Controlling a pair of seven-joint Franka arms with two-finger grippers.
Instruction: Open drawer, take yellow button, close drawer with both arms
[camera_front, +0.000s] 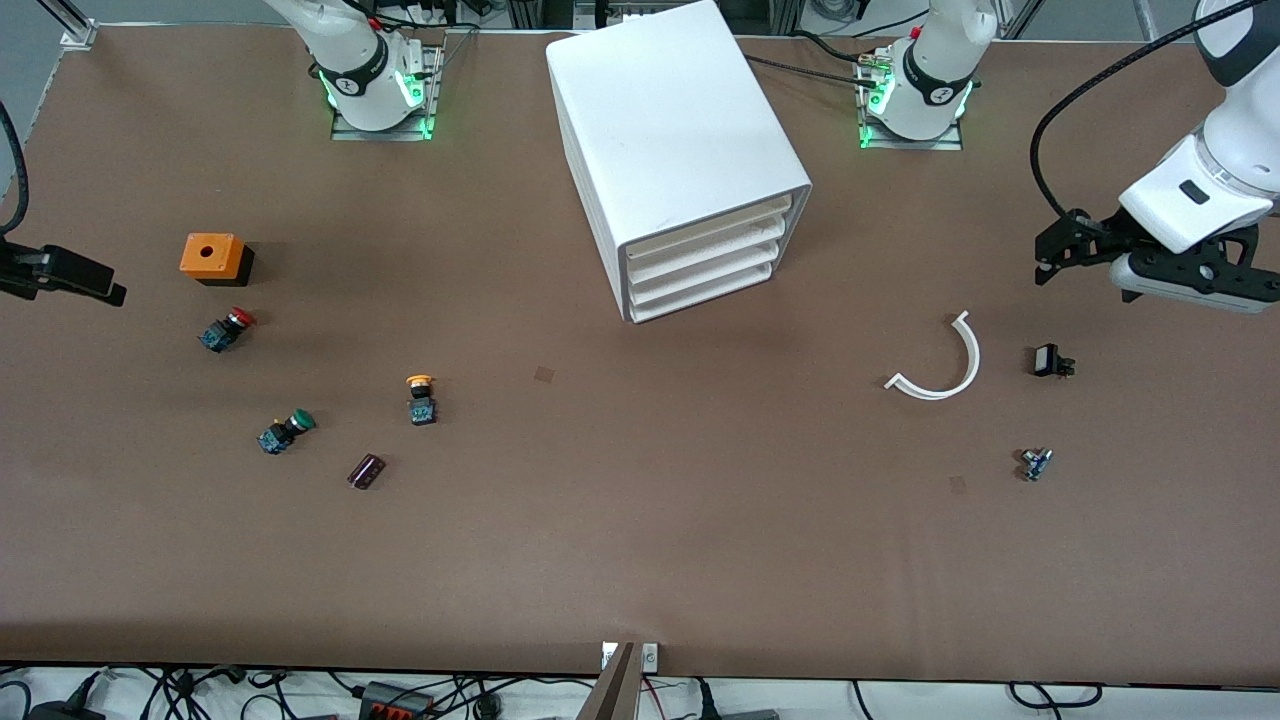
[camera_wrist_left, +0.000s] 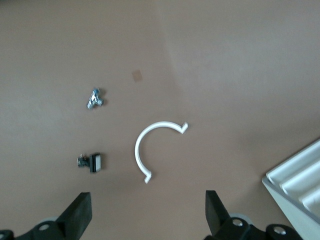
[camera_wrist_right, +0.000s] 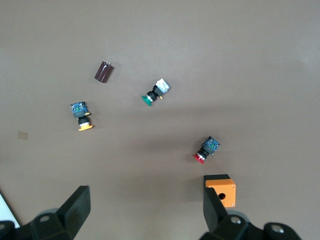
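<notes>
A brown surface (camera_front: 640, 540) carried a shut white cabinet (camera_front: 680, 150) and scattered parts, both arms hanging back.

In the front view all four drawers sat flush; the drawer (camera_front: 702, 263) to open could not be singled out. The button (camera_front: 421, 398), orange-capped, lay out on the surface at about eight o'clock from the cabinet, between the green-capped button (camera_front: 285, 431) and the cabinet, near a small dark cylinder. The left end effector (camera_front: 1045, 262) hung over the left arm's end, above a white arc (camera_front: 940, 362). The left wrist view showed its fingers (camera_wrist_left: 79, 215) wide apart over the white arc, two small parts and the cabinet's corner. The right wrist view showed the right end effector (camera_wrist_right: 145, 212) equally spread, empty. Likely best: one arm steadies the cabinet while the other hooks a drawer lip squarely and pulls straight.
</notes>
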